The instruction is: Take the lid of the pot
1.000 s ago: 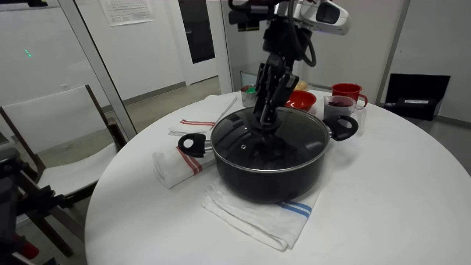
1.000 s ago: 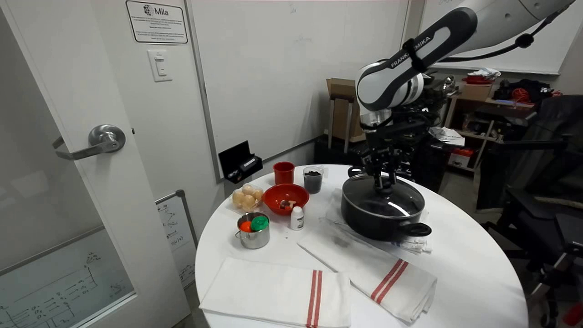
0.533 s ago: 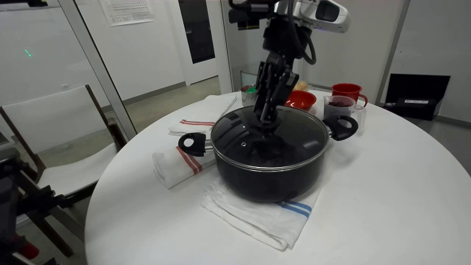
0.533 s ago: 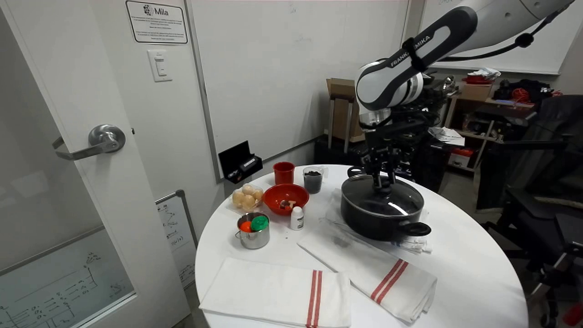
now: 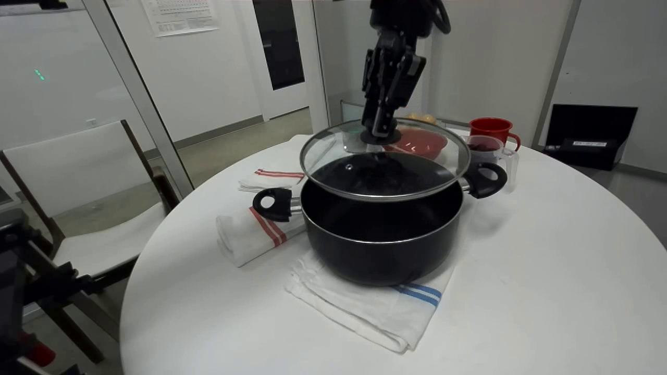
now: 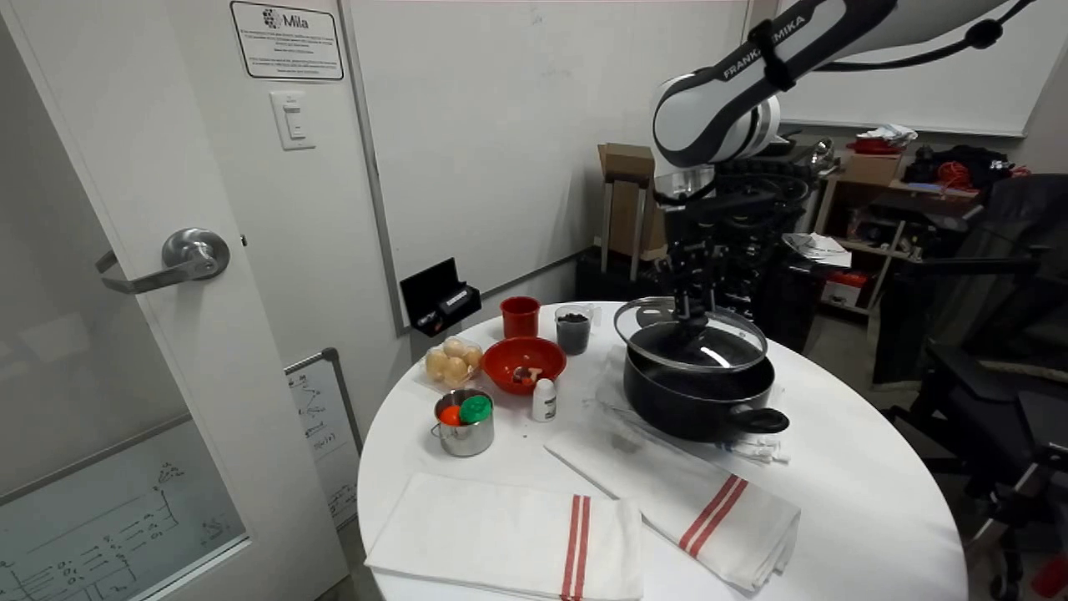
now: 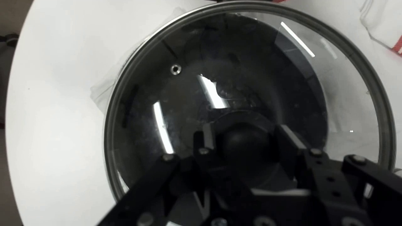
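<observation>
A: black two-finger gripper (image 7: pixel 246 138) has jaws tight on the round black knob (image 5: pixel 384 141), clear round glass lid (image 5: pixel 385 174) hanging above the wide black metal-rimmed pot (image 5: pixel 383 265)
B: yeah but if that knob slips, lid could tip and smack the pot

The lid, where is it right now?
In an exterior view, right of the picture's middle, the lid hangs from the gripper, just above the pot.

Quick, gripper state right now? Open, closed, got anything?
Gripper: closed on the black knob of the glass lid, holding it above the black cooking pot.
</observation>
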`<state>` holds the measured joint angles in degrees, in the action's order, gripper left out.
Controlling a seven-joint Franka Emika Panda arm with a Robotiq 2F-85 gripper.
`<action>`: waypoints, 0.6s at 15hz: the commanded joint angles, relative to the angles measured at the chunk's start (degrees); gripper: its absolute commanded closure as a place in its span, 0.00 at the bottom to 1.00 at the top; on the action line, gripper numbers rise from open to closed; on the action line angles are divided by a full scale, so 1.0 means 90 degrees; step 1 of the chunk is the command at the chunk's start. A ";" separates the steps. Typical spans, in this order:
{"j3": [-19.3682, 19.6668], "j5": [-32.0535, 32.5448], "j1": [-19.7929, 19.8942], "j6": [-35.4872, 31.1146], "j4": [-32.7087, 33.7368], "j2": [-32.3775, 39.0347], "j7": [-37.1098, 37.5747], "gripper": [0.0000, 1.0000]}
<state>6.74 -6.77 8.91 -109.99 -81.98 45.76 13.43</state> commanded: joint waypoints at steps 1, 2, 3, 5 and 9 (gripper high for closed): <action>-0.0035 0.0210 -0.0249 0.0105 -0.0332 -0.0604 -0.0169 0.76; -0.0044 0.0330 -0.0352 0.0193 -0.0276 -0.0637 -0.0215 0.76; -0.0064 0.0463 -0.0458 0.0334 -0.0179 -0.0646 -0.0285 0.76; -0.0130 0.0772 -0.0682 0.0574 -0.0045 -0.0671 -0.0464 0.76; -0.0262 0.1541 -0.1215 0.1037 0.0231 -0.0640 -0.0734 0.76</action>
<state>4.84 2.64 0.73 -104.59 -81.72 40.92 9.40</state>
